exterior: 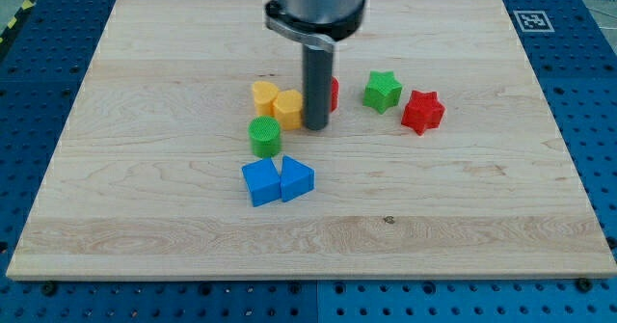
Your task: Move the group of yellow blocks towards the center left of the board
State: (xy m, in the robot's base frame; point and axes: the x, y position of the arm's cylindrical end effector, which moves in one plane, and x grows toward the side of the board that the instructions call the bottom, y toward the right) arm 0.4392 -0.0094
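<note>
Across most of the frame lies the wooden board (145, 217), resting on a blue pegboard table (39, 92). From the upper middle, the arm (316, 0) comes straight down, its dark rod upright. My tip (316, 127) sits just right of the two yellow blocks (278, 102), touching the nearer one; it is a bare rod with no pincer to spread or press. Those yellow blocks lie touching each other just left of the frame's middle. Behind the rod peeks a red block (334, 94). Further right stand a green star (383, 91) and red star (422, 111). Below the yellows sit a green cylinder (265, 136) and two touching blue blocks (278, 181).
</note>
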